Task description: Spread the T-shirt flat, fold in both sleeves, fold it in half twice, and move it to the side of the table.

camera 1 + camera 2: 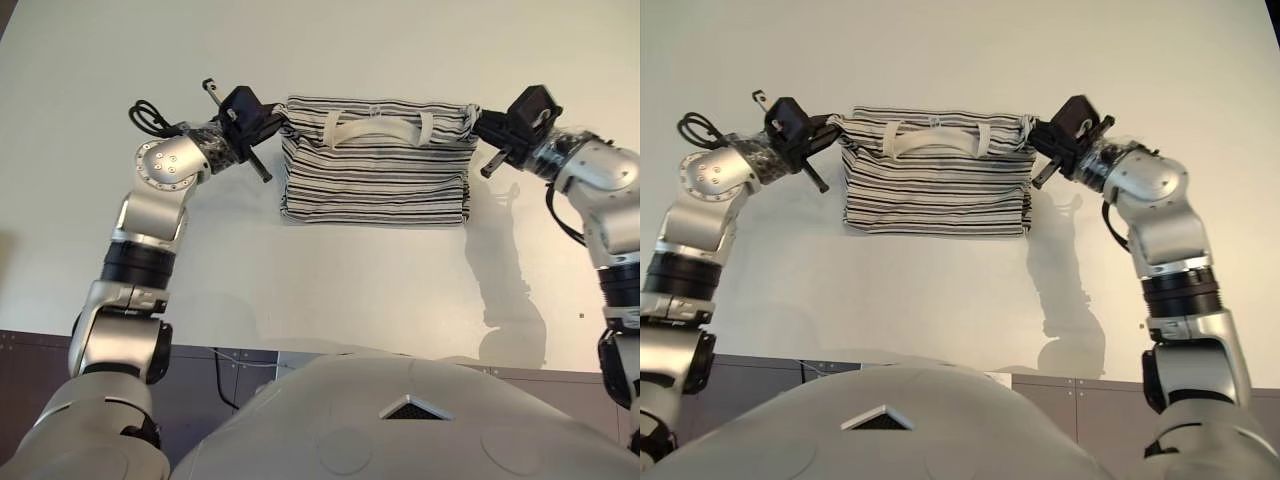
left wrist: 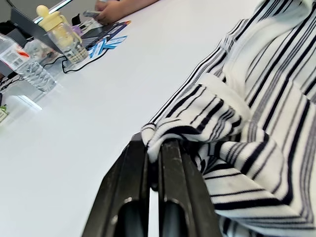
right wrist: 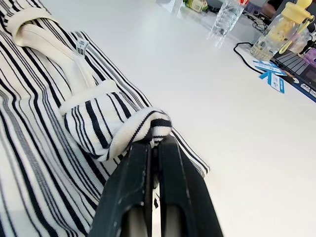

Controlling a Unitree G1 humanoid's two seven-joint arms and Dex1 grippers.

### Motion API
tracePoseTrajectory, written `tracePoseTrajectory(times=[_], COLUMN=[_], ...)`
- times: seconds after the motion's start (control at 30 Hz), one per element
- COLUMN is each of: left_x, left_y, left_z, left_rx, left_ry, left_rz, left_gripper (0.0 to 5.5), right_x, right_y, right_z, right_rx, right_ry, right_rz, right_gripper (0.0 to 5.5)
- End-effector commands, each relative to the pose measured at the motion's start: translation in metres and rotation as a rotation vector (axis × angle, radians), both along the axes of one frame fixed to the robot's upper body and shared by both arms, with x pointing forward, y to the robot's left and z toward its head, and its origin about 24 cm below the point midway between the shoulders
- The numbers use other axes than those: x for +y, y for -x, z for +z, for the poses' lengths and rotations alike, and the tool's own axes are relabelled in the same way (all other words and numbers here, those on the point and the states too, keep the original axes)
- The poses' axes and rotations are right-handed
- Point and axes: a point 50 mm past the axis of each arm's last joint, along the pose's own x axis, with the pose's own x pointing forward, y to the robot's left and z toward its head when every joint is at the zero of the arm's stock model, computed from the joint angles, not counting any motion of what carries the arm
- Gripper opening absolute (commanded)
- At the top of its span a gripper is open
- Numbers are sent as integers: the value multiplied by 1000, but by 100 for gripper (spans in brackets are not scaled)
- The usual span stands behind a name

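Observation:
A black-and-white striped T-shirt [image 1: 376, 165] lies folded into a rectangle on the white table [image 1: 330, 280], its cream collar facing up near the far edge. My left gripper [image 1: 275, 122] is shut on the shirt's far left corner; in the left wrist view the dark fingers [image 2: 170, 170] pinch bunched striped cloth [image 2: 197, 118]. My right gripper [image 1: 480, 125] is shut on the far right corner, and its fingers [image 3: 170, 168] clamp a rolled fold of fabric [image 3: 123, 123]. Both held corners look slightly raised.
Across the table's far side stand a yellow-capped bottle [image 3: 276, 29], a clear water bottle [image 3: 224, 17], cables and papers [image 2: 103, 42]. A person's hand [image 2: 116, 10] rests on the far edge. Bare white tabletop surrounds the shirt.

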Motion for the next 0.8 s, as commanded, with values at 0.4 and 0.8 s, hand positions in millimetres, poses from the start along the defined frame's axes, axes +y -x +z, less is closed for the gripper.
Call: tracePoseTrajectory(times=[0.4,0.8], left_x=[6,27], left_y=[-31,-42], left_z=[-32,-51], left_rx=[37,136], left_ry=[-8,-87], left_rz=[135,499], left_gripper=[117,151], right_x=[18,23], right_y=[-35,-70], right_z=[-17,-39], right_rx=[-88,-85], right_ry=[179,267], right_rz=[-47,-252], right_gripper=[167,242])
